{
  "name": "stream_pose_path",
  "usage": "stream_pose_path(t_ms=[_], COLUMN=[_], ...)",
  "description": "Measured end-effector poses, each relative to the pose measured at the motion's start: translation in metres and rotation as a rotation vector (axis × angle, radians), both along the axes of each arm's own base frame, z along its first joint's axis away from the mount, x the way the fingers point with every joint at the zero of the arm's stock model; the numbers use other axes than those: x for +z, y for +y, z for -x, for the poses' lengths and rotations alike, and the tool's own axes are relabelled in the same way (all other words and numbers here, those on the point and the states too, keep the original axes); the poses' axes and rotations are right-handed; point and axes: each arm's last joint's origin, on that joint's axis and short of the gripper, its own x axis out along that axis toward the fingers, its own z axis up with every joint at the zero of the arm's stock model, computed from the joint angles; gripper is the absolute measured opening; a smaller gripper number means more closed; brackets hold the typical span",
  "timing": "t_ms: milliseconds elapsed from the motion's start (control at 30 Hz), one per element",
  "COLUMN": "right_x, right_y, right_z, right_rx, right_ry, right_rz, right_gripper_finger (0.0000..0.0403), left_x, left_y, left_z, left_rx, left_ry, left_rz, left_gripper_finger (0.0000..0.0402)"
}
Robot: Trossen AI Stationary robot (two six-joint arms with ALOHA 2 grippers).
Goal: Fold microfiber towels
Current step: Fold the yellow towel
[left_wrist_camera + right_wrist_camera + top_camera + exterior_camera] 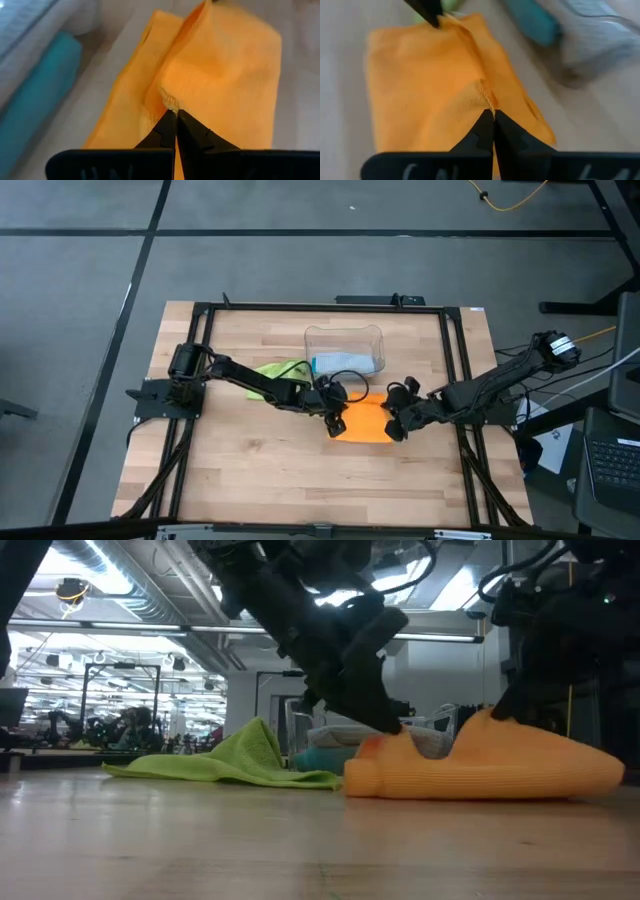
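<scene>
The orange towel [363, 423] lies bunched and partly doubled over at the table's middle, its underside on the wood. My left gripper [336, 420] is shut on its left end and my right gripper [394, 423] is shut on its right end. The low view shows the towel [500, 768] raised into a small peak at each gripper. The lime green towel [276, 370] lies crumpled on the table to the left. The teal towel [40, 90] and a pale cloth [600, 30] lie inside the clear bin [345, 348]. My left gripper pinches a hemmed corner of the orange towel's upper layer [171, 104] between its two fingers, slanting down from the table's left. That corner is lifted a little; the rest of the towel lies on the table. My right gripper pinches a hemmed corner of the orange towel's upper layer [488, 104] between its two fingers, slanting down from the table's right. The cloth rises to the fingers in a peak [490, 720]; the rest lies slack on the table.
The clear bin stands just beyond the orange towel, toward the far edge. The green towel also shows in the low view [230, 760]. Bare wood [300, 480] lies toward the near edge. A black frame [455, 380] runs around the table.
</scene>
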Motion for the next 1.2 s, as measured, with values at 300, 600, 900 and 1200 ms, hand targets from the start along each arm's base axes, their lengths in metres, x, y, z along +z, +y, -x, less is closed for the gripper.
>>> stream_pose_path(t_ms=[300,600,900,1200], right_x=[0.0,0.002,0.003,0.0], right_y=[-0.004,-0.006,-0.008,-0.013], right_z=[0.002,0.002,0.003,0.008], right_rx=[-0.064,-0.088,-0.108,-0.178], right_ry=[-0.004,-0.021,-0.026,0.002], right_rz=[0.11,0.2,0.272,0.27], right_gripper_finger=[0.0004,0.0004,0.0004,0.0004], left_x=[0.002,0.008,0.03,0.017], left_y=[0.002,0.003,0.005,0.019], left_z=[0.002,-0.001,-0.005,0.002], left_rx=[0.081,0.116,0.136,0.173], left_ry=[0.054,0.047,0.134,0.2], left_rz=[-0.099,-0.171,-0.277,-0.258], left_gripper_finger=[0.0,0.0,0.0,0.0])
